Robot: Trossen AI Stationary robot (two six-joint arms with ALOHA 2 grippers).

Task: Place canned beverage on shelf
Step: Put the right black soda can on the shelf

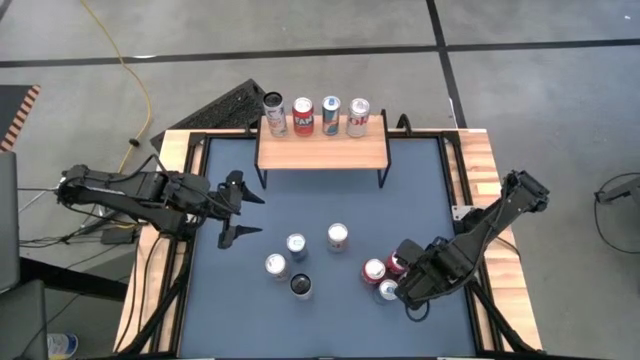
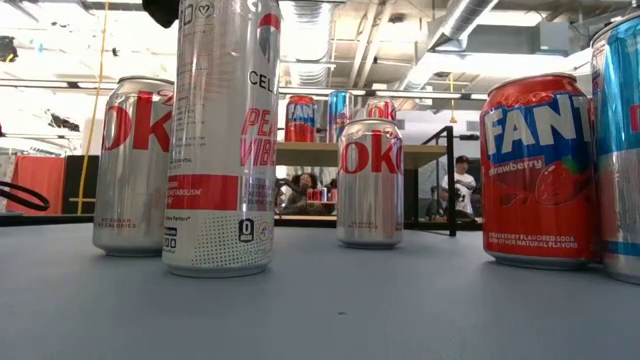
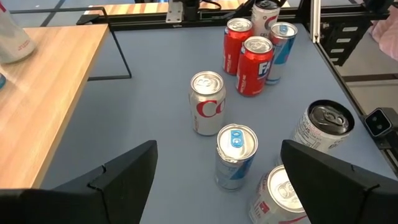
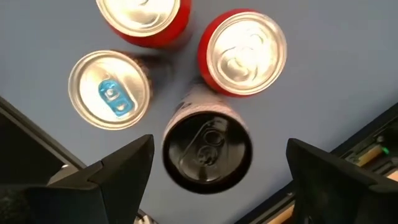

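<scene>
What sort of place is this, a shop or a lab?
Probably a robotics lab or workshop: two robot arms work soda cans on a wood-rimmed table, with bare concrete floor, a loose yellow cable, and exposed ceiling ducts.

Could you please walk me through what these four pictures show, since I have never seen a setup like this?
This is a robot with two dark arms at a blue-topped table. One picture looks straight down from above, one looks level across the tabletop, and the other two come from cameras on each wrist.

The shelf stands at the far edge and already carries four cans. Four more cans stand loose mid-table, and another cluster of cans stands on the right.

The left tool hangs open over the table's left side, holding nothing. The right tool hangs open over the right-hand cluster; its wrist camera looks straight down on a black-topped can between its fingers, not yet gripped.
</scene>
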